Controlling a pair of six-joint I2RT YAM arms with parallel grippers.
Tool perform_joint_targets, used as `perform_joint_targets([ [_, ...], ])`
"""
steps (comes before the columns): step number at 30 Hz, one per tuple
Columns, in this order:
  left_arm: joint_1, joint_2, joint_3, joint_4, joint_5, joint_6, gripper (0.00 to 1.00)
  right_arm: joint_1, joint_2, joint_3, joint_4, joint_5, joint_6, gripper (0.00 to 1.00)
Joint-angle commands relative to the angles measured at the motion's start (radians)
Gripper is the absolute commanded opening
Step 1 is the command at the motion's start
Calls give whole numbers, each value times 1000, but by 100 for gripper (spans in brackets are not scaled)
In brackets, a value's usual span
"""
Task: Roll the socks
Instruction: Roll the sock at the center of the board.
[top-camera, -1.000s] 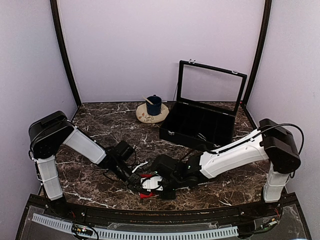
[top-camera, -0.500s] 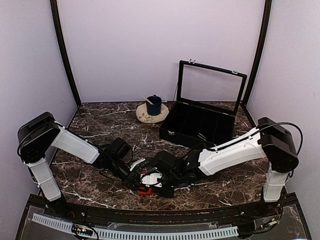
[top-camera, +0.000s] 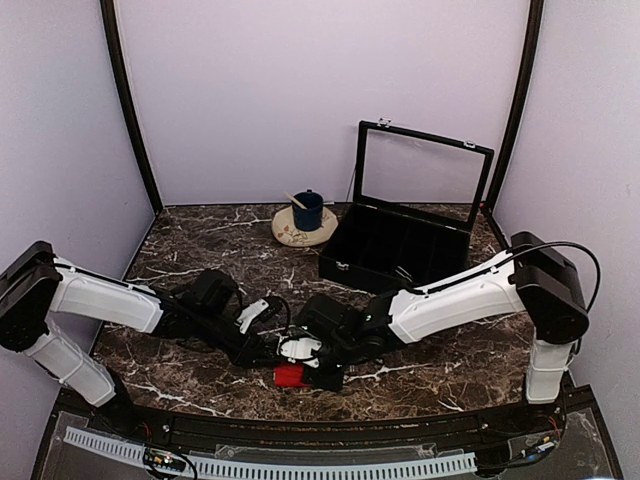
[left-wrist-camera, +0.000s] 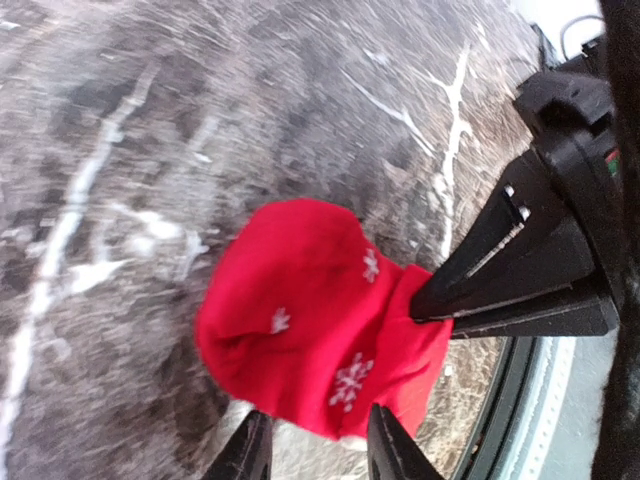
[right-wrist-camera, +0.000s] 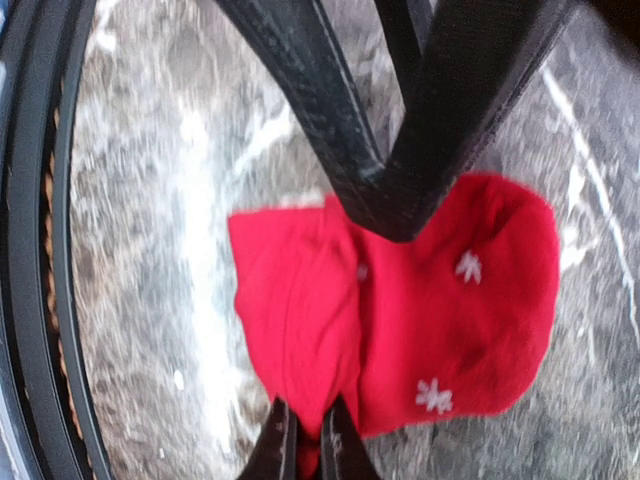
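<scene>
Raised slightly and swung outward since a second before, the left arm (top-camera: 100, 300) was stretched low across the marble table (top-camera: 200, 235), and its jaws had been parted. The right arm (top-camera: 450, 300) was reached in from the opposite side. The red sock (left-wrist-camera: 300, 360), bunched into a roll, was laid near the table's front edge. One end of it was pinched by the closed right gripper (right-wrist-camera: 305, 440). The left gripper (left-wrist-camera: 315, 450) was held open at the sock's rim, clamping nothing.

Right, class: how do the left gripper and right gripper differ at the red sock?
The left gripper has jaws apart; the right gripper is shut on the red sock. The left gripper reaches from the left, the right gripper from the right. Both are black and meet at the sock.
</scene>
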Motion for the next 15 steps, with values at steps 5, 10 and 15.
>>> perform_joint_targets([
  [5,6,-172,-86,15,-160,-61,35,-24,71,100,-173,-98,27,0],
  [10,-12,-296,-164,71,-243,-74,35,-49,111,178,-253,-191,30,0],
  [15,-64,-358,-202,99,-339,-62,34,-68,147,234,-317,-251,29,0],
])
